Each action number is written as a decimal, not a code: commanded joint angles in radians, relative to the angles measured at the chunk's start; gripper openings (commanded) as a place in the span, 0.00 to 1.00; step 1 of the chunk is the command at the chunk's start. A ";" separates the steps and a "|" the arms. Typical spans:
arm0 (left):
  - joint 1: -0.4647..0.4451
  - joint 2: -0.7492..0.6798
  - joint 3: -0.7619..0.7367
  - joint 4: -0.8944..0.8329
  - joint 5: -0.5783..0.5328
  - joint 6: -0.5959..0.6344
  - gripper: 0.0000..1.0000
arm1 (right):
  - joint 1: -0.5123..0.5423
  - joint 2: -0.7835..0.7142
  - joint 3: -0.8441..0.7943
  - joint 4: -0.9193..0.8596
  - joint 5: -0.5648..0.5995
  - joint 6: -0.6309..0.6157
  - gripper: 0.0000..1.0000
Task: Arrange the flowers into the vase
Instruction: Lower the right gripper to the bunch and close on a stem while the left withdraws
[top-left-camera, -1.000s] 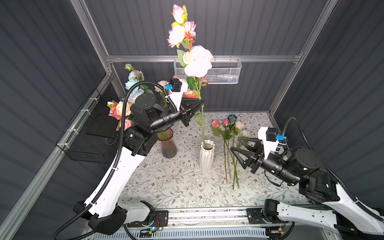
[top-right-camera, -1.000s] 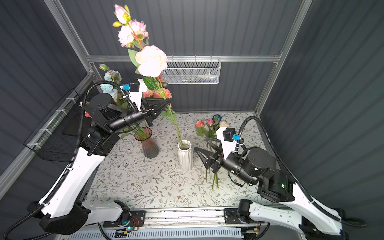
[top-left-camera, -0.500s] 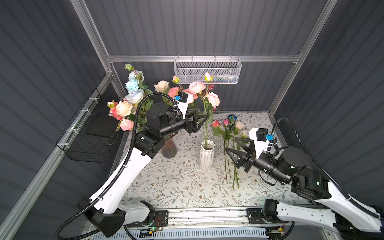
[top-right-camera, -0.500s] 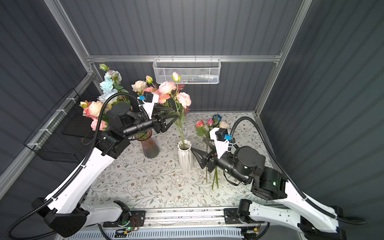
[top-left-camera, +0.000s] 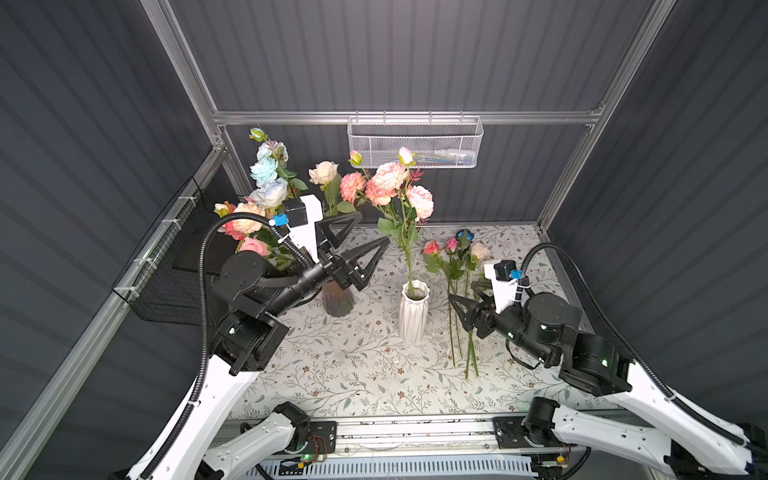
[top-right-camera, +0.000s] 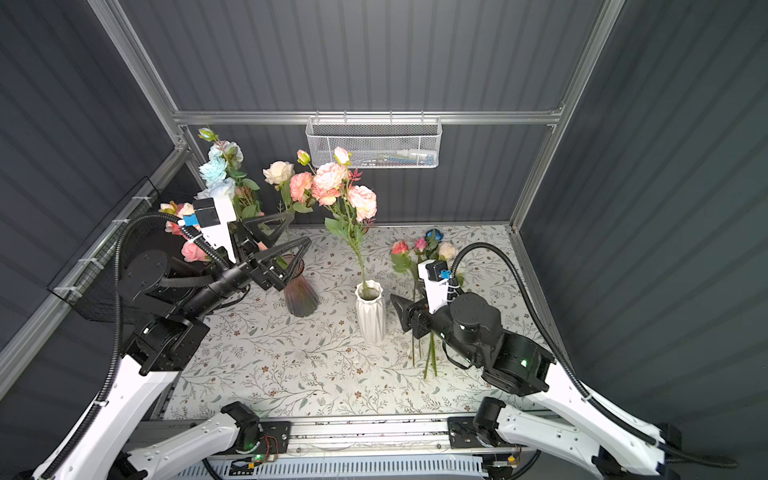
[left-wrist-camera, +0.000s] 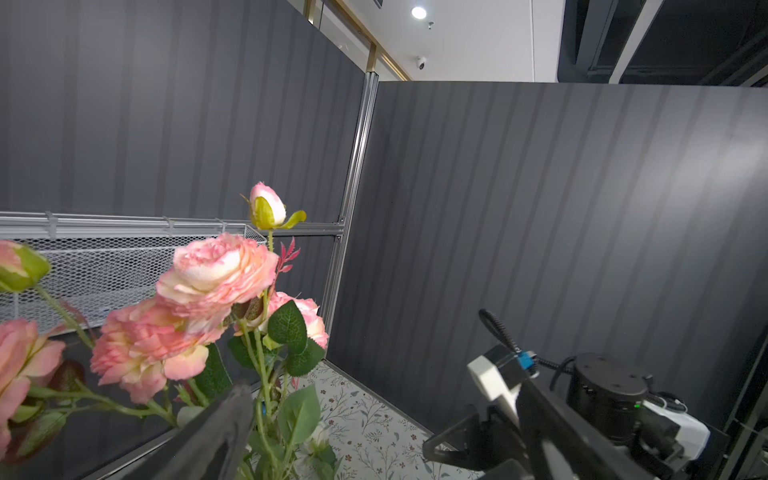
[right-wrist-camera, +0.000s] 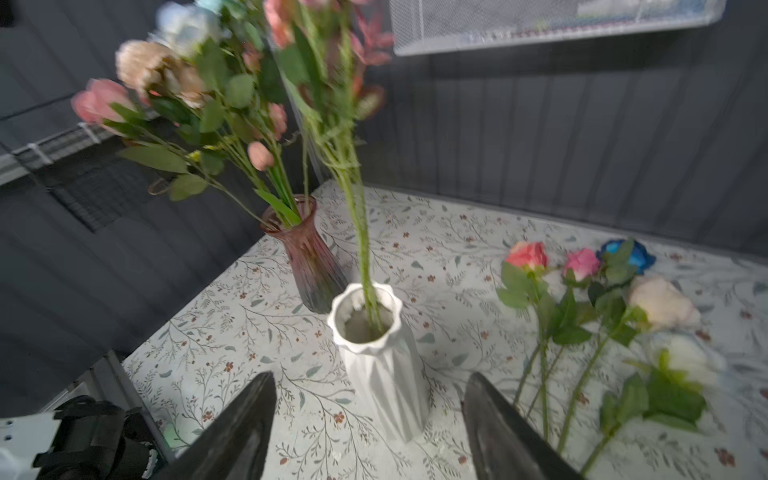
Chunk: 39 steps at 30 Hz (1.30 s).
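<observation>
Flowers (top-left-camera: 452, 245) lie loose on the table (top-left-camera: 332, 374) at centre right in both top views, just right of the white vase (top-left-camera: 413, 311) that holds one pink spray (top-left-camera: 390, 187). Both claws stand spread and empty, the left gripper (top-left-camera: 374, 227) beside the spray, the right gripper (right-wrist-camera: 370, 374) (facing the vase) near the loose ones. Best would be a mid-stem pinch, lifting one flower upright before lowering it beside the spray; no writing is readable.

Your arms (top-left-camera: 216, 399) wear white shells (top-left-camera: 648, 415) and black joints (top-left-camera: 241, 274), each trailing a ribbed black cable (top-left-camera: 203, 270). Your left hand (top-left-camera: 374, 227) and right hand (right-wrist-camera: 368, 380) both show black triangular fingers (right-wrist-camera: 241, 436), a white camera mount (top-left-camera: 309, 220) and a blue plug (top-left-camera: 280, 219).
</observation>
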 joint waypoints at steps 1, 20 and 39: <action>-0.009 -0.068 -0.100 0.015 -0.026 -0.073 1.00 | -0.153 0.041 -0.084 -0.020 -0.162 0.111 0.71; -0.009 -0.363 -0.587 -0.126 -0.171 -0.252 1.00 | -0.551 0.844 0.056 0.127 -0.279 0.132 0.50; -0.008 -0.378 -0.608 -0.132 -0.162 -0.264 1.00 | -0.619 1.158 0.261 0.154 -0.275 0.179 0.29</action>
